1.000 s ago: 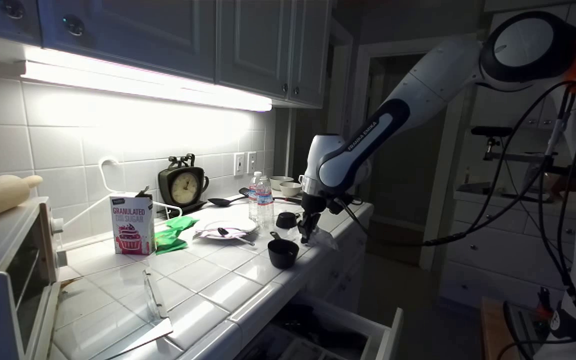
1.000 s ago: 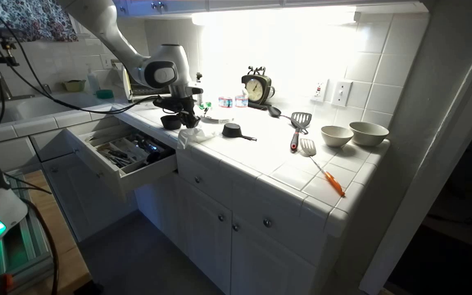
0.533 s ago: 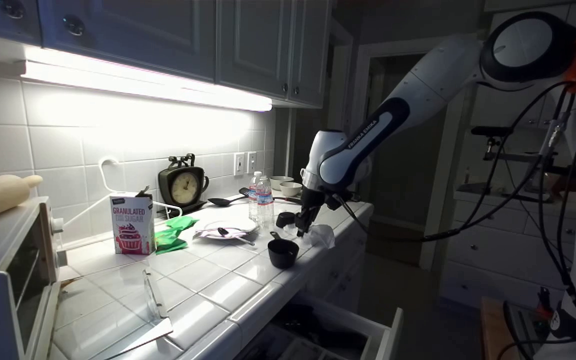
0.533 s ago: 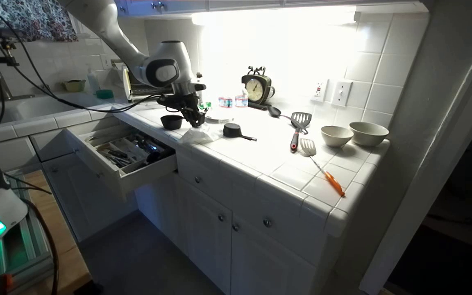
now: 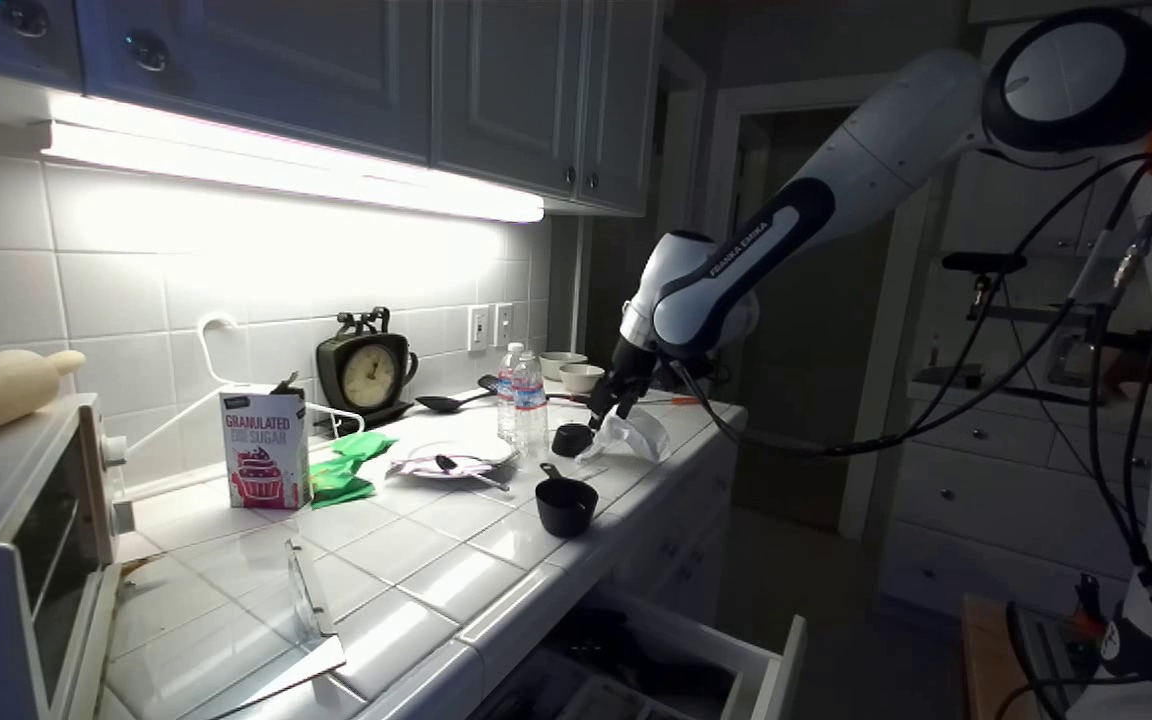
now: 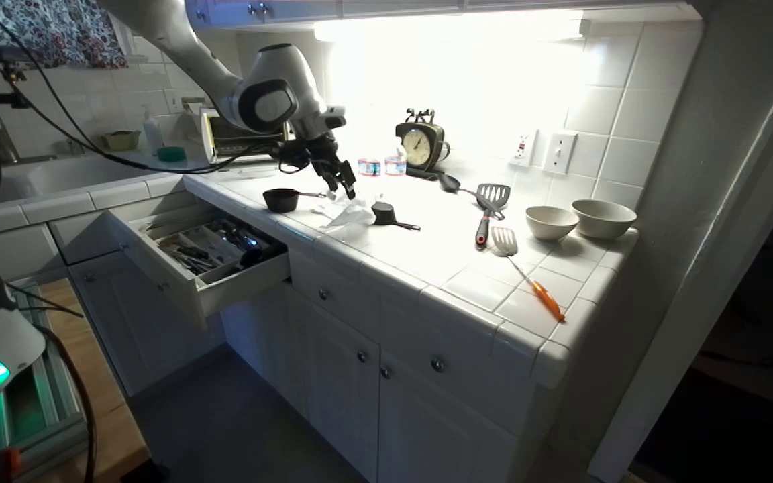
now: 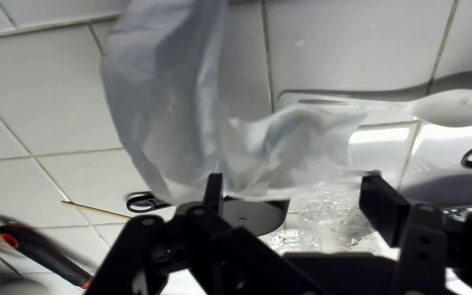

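In the wrist view my gripper [image 7: 295, 194] stands open, its black fingers [image 7: 214, 190] far apart. A crumpled, translucent plastic bag [image 7: 170, 90] lies just beyond the fingertips; whether it still touches them I cannot tell. Both exterior views show the gripper [image 5: 609, 415] tilted, just above the bag [image 5: 636, 438] on the white tiled counter. Close by sits an upturned black measuring cup [image 6: 383, 213], its grey base [image 7: 252, 217] partly behind a finger in the wrist view. Another black measuring cup [image 5: 566, 507] stands upright nearer the open drawer.
Two water bottles [image 5: 528, 400], a plate [image 5: 451, 460], a sugar box [image 5: 266, 450] and a dark clock [image 6: 420, 144] stand along the back. Spatulas [image 6: 504, 240] and two bowls [image 6: 604, 218] occupy the far end. An open drawer [image 6: 205, 295] of utensils juts out below.
My gripper has risen, tilted and shifted along the counter toward the upturned cup, and its fingers have spread. The bag, earlier hanging over the counter's edge, now lies bunched on top beside that cup.
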### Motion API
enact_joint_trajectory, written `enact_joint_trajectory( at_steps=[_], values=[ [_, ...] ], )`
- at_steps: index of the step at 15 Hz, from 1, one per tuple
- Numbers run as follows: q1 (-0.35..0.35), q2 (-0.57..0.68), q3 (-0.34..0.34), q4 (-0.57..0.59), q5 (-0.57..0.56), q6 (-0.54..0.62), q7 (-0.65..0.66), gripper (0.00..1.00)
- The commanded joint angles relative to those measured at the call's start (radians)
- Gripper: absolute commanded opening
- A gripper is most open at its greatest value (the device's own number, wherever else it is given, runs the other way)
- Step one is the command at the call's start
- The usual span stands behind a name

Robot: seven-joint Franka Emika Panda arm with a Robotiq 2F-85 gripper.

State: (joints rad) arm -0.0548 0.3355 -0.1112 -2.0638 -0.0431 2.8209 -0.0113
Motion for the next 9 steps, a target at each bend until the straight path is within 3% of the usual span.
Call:
enact_joint_trajectory(
  at_steps=[1,4,9],
  values=[
    [0.008,-0.027,-0.039,-0.031,-0.002,-0.013,0.105,1.00],
    [-0.034,-0.040,0.006,-0.031,0.095,-0.071,0.100,1.00],
    [0.019,-0.035,-0.091,-0.029,-0.012,-0.083,0.226,1.00]
  ],
)
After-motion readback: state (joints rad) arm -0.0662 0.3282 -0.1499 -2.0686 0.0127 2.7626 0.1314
